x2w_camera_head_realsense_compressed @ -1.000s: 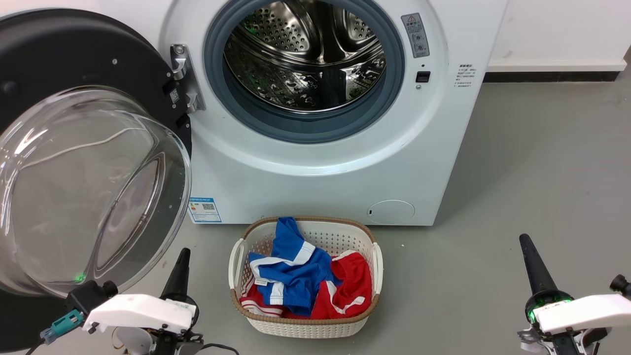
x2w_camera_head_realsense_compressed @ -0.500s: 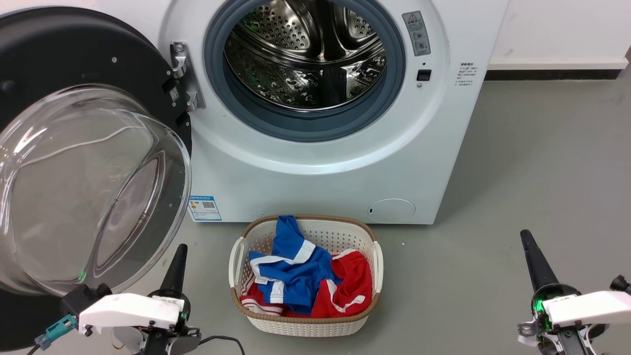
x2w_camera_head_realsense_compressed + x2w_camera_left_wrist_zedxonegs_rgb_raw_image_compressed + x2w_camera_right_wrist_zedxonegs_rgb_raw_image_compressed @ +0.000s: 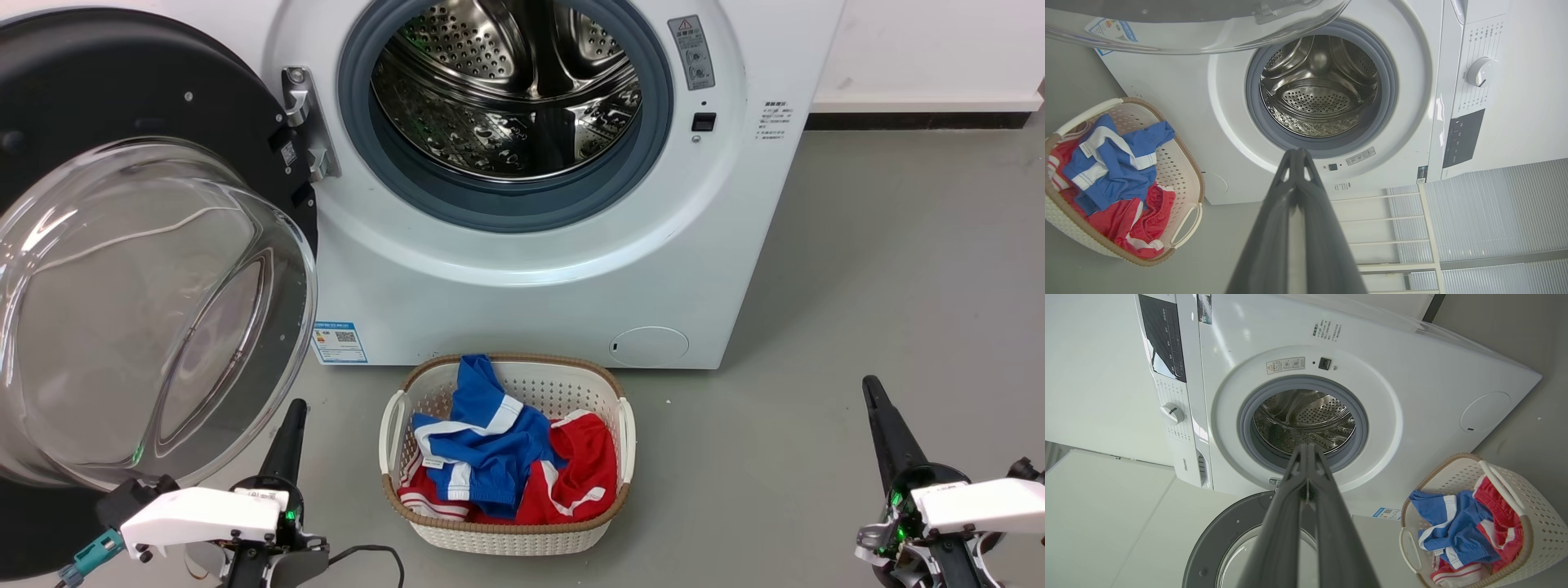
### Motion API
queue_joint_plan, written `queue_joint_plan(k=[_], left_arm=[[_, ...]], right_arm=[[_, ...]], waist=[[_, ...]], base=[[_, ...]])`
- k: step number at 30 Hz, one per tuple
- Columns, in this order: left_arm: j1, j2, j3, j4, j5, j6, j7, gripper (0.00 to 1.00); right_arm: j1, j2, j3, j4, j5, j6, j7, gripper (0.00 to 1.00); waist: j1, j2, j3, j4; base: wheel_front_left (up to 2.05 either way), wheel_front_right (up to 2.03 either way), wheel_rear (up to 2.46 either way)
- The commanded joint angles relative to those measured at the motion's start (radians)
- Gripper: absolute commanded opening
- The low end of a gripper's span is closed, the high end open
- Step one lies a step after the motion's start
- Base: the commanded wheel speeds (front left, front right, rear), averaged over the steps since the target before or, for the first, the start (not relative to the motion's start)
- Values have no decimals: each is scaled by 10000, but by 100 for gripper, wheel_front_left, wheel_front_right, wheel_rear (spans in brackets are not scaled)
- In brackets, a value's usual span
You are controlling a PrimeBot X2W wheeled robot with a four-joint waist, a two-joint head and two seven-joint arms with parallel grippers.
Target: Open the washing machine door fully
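jaws: both pairs are clenched, tips meeting, and grasp nothing. in each wrist view the two dark fingers (image 3: pixel 1278 212) (image 3: pixel 1286 506) close to a single point with no object between them.

position of parts, head view:
- the washing machine (image 3: pixel 531 278) stands on the floor (image 3: pixel 857 286), its steel drum (image 3: pixel 506 90) fully exposed.
- the washing machine door (image 3: pixel 98 90) hangs from the hinge (image 3: pixel 306 122) at 9 o'clock of the drum opening. it is swung well clear of the opening, with its inner face and glass dome (image 3: pixel 147 310) turned towards the robot.
- the left arm (image 3: pixel 204 514) rests at 7 o'clock, just below the dome and not touching it.
- the right arm (image 3: pixel 971 506) rests at 5 o'clock, well apart from the machine.
- a basket (image 3: pixel 506 543) of red and blue clothes (image 3: pixel 490 457) sits at 6 o'clock of the opening.

assessment: the door appears at or near full travel, so the task is judged complete or nearly so. the arms are probably kept low and closed to stay outside the door's arc and leave the opening free. the basket is likely placed there for loading, outside the door's sweep. should the hinge allow more travel, the left jaws are nearest. a closed-tip push on the black rim would suit better than one on the smooth dome, where the tips may slip.
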Motion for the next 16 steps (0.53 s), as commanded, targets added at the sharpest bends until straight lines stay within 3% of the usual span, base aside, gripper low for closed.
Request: queue_joint_plan(k=[1,16], left_arm=[[-199,-16,93,-22,-194,-107,49,0],[-226,-202,403,50,-1094,-318,287,0]], right_arm=[[-240,-32,-18,22,217,4,25,0],[-370,-27,-57,270,1314,4,140,0]], waist=[[0,0,4,1],[0,0,49,12]], base=[[0,0,0],[0,0,0]])
